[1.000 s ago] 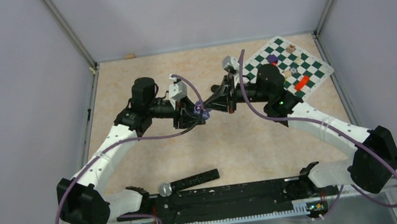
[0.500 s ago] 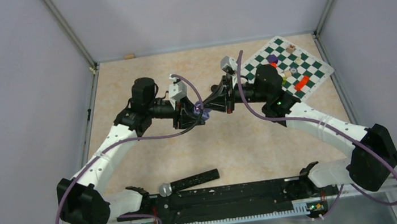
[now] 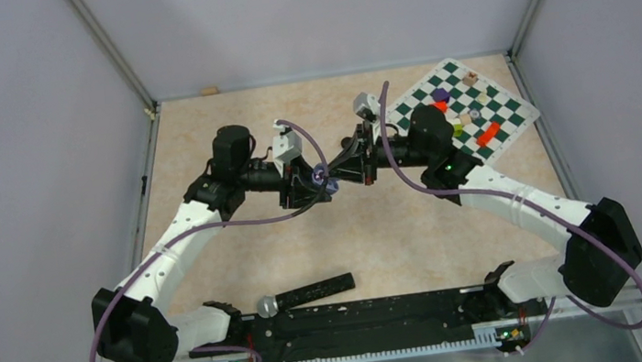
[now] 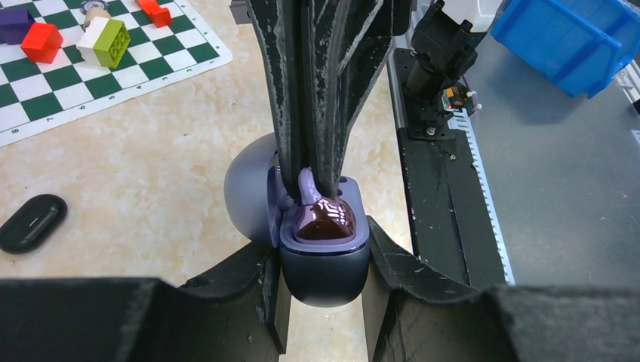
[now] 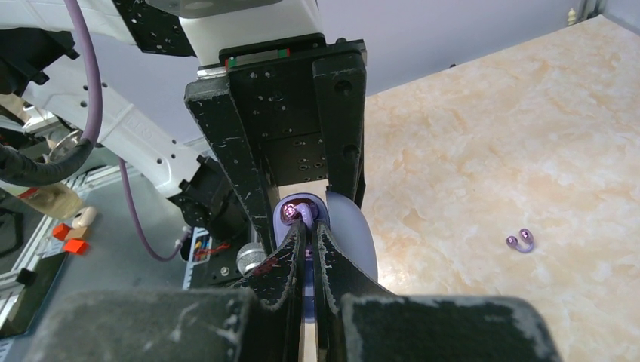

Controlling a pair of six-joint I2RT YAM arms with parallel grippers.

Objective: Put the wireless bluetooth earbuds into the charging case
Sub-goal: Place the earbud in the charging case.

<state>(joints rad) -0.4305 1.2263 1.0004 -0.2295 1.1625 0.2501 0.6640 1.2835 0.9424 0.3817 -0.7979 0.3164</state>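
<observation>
Earbud meets case above the worktop's middle
Left gripper (image 4: pixel 324 260) clamps the open charging case (image 4: pixel 324 285); right gripper (image 5: pixel 309 226), fingers pinched together, holds a lilac earbud (image 4: pixel 323 219) in its well.

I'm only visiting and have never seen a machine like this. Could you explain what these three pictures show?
These are two robot arms bolted at the near edge of a table. Each ends in a two-finger gripper. One picture looks down from above and behind the arms. The other two come from a small camera on each wrist, so each shows its own fingers at the bottom.

The left gripper is closed around a small lilac charging case with its lid open. The right gripper pinches a tiny earbud and has it at the case's socket.

On the table lie a green-and-white chessboard with coloured blocks, a black oval case and another small lilac earbud.
</observation>
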